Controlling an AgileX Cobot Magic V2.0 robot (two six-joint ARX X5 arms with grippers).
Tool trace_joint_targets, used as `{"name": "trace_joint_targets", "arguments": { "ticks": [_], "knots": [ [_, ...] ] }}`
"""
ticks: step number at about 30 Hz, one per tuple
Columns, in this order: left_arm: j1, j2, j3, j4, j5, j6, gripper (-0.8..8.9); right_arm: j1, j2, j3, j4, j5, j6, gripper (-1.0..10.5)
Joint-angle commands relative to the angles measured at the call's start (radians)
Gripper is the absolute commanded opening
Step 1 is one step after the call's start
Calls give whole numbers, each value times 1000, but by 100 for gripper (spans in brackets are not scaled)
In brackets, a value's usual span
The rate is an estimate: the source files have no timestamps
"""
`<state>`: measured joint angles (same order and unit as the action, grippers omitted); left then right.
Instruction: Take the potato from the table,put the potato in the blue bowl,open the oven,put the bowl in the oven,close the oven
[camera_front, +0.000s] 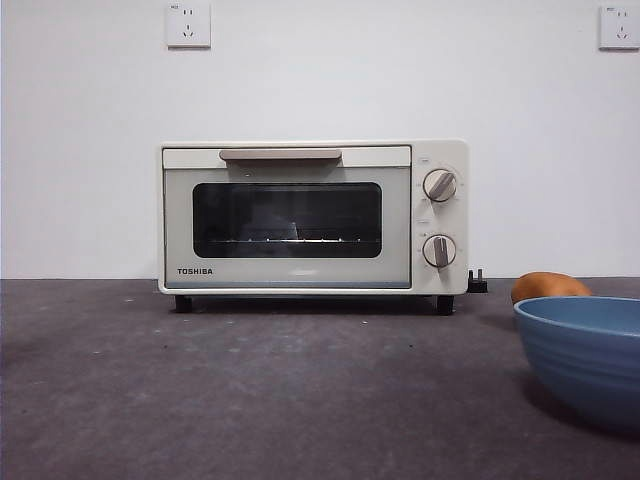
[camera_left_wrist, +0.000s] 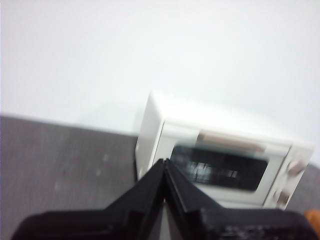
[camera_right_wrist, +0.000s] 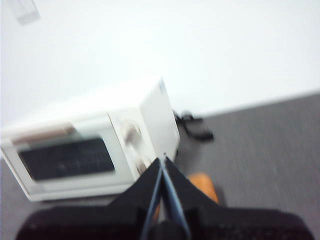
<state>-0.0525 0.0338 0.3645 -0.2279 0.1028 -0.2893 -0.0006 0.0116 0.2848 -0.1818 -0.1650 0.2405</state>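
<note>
The cream-white oven (camera_front: 313, 217) stands at the middle back of the table (camera_front: 250, 390) with its dark glass door closed. At the right, the orange-brown potato (camera_front: 548, 287) lies on the table just behind the blue bowl (camera_front: 585, 355), whose right side is cut off by the picture's edge. No gripper shows in the front view. My left gripper (camera_left_wrist: 164, 163) is shut and empty, held high off the oven's (camera_left_wrist: 220, 160) left front corner. My right gripper (camera_right_wrist: 162, 161) is shut and empty, held high in front of the potato (camera_right_wrist: 202, 185), with the oven (camera_right_wrist: 95, 150) beyond it.
A black power plug (camera_front: 478, 283) sits on the table by the oven's right rear foot and shows as a black plug and cord (camera_right_wrist: 192, 125) in the right wrist view. Two wall sockets (camera_front: 188, 24) (camera_front: 619, 27) are on the white wall behind.
</note>
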Motion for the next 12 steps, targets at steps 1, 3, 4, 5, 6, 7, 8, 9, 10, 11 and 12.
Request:
{"name": "trace_joint_targets", "arguments": {
  "ticks": [1, 3, 4, 5, 6, 7, 8, 9, 10, 11, 12],
  "knots": [
    [1, 25, 88, -27, 8, -7, -6, 0, 0, 64, 10, 0, 11, -12],
    [1, 51, 148, -55, 13, -9, -6, 0, 0, 111, 10, 0, 11, -12],
    [1, 68, 180, -74, 18, -16, -6, 0, 0, 134, 8, 0, 12, -12],
    [1, 88, 211, -97, 29, -21, -6, 0, 5, 159, -1, -1, 14, -12],
    [1, 108, 237, -117, 40, -23, -6, 0, 9, 182, -17, -1, 16, -12],
    [1, 134, 267, -143, 56, -23, -6, 0, 19, 210, -42, -4, 16, -12],
    [1, 161, 295, -171, 73, -23, -6, 0, 32, 241, -80, -8, 18, -12],
    [1, 187, 320, -195, 92, -23, -6, 0, 47, 269, -118, -11, 18, -12],
    [1, 218, 347, -224, 116, -23, -6, 0, 69, 302, -173, -16, 16, -12],
    [1, 253, 376, -257, 138, -23, -6, 0, 97, 336, -238, -19, 11, -12],
    [1, 285, 400, -287, 155, -23, -6, 0, 125, 365, -302, -18, 0, -12]
  ]
}}
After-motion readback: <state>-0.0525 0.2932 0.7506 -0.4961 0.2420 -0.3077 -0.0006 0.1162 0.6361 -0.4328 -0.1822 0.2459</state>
